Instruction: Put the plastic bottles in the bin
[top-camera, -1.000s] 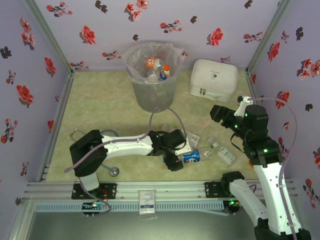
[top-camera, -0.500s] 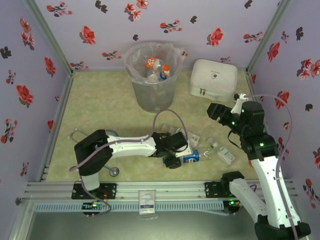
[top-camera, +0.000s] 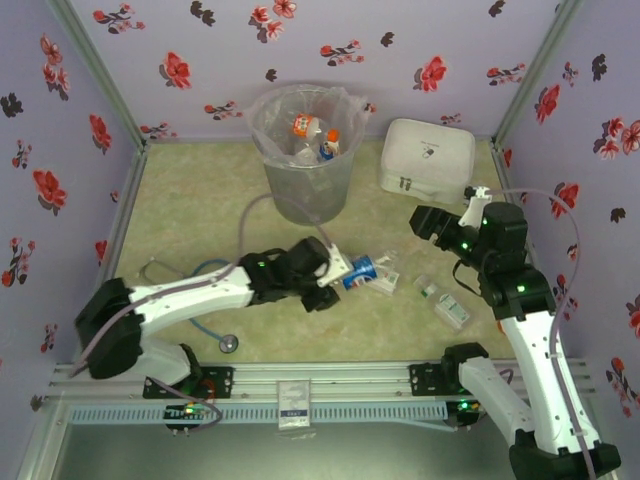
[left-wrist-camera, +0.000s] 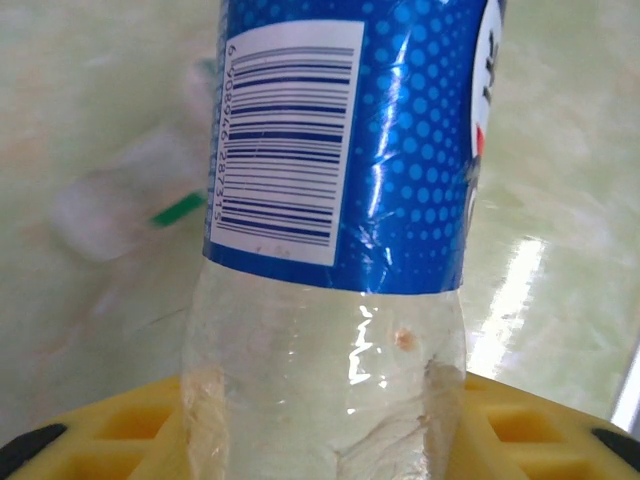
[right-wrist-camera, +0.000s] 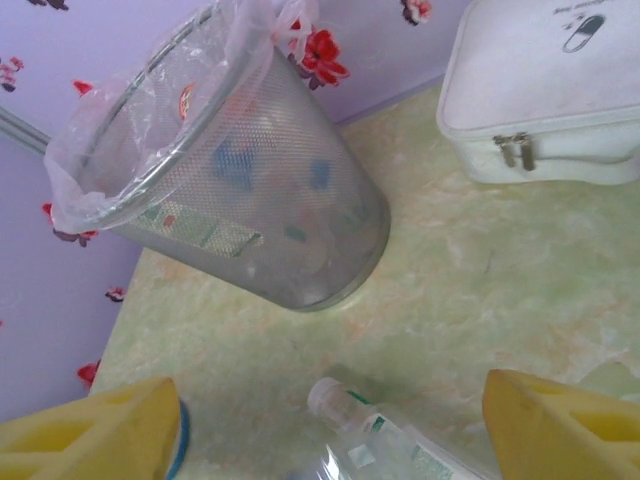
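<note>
Top view: bright, even overhead light, only faint soft shadow on table (top-camera: 200, 200) under left arm (top-camera: 190, 295); sharp enough, slight wide-angle lean at corners. Left wrist: blue-label bottle (left-wrist-camera: 340, 130) v. close, in focus, white glare streaks on label + clear plastic; bg soft, green-label bottle (left-wrist-camera: 130, 200) just a blur, bright sheen on table at right. Right wrist: well lit, bin (right-wrist-camera: 230, 190) liner shiny w/ highlights, bottom corners out of focus.
</note>
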